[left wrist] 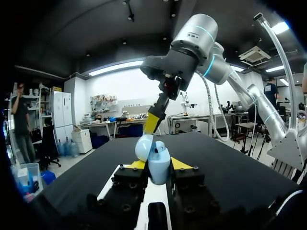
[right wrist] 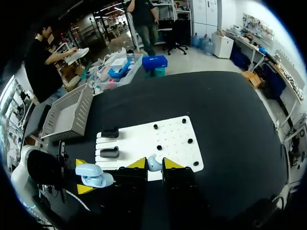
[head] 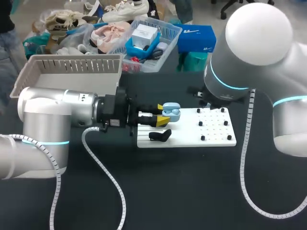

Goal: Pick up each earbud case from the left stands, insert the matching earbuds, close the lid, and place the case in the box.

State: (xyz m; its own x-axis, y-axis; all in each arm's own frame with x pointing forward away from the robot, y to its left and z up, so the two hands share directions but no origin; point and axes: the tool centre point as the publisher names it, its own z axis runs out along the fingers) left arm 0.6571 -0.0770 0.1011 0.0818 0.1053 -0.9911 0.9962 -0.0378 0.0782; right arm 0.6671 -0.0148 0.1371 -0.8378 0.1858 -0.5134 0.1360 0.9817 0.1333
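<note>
Both grip: left jaws clamp a glossy rounded pale-blue case, right jaws seemingly pinch a smooth earbud.

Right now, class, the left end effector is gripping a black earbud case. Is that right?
Not quite. The earbud case gripped by the left end effector is light blue, not black. The left wrist view shows this most clearly. The rest of the statement holds: the left end effector is gripping it.
</note>
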